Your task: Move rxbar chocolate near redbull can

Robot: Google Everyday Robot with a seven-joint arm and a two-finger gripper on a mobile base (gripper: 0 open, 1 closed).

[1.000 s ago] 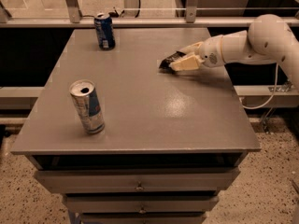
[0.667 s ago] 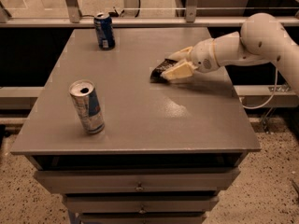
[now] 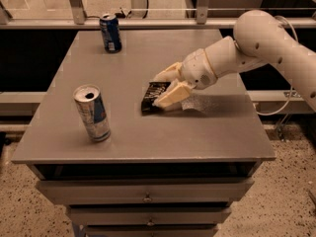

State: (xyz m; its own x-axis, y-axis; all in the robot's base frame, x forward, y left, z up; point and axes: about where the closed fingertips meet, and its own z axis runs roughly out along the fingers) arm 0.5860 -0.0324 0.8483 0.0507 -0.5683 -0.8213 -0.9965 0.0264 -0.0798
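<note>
The rxbar chocolate (image 3: 153, 97) is a flat black wrapper with white lettering, held at the middle of the grey table (image 3: 148, 132). My gripper (image 3: 163, 89) reaches in from the right and is shut on the bar, one finger behind and one in front of it. The redbull can (image 3: 92, 113), slim, silver and blue, stands upright near the table's front left, a short way left of the bar.
A shorter dark blue can (image 3: 110, 32) stands at the table's back left. My white arm (image 3: 256, 43) crosses the table's right side. Drawers (image 3: 145, 196) sit under the tabletop. A railing runs behind the table.
My gripper has carried the rxbar chocolate from the table's right rear toward the front left, closer to the redbull can. The cans have not moved.
</note>
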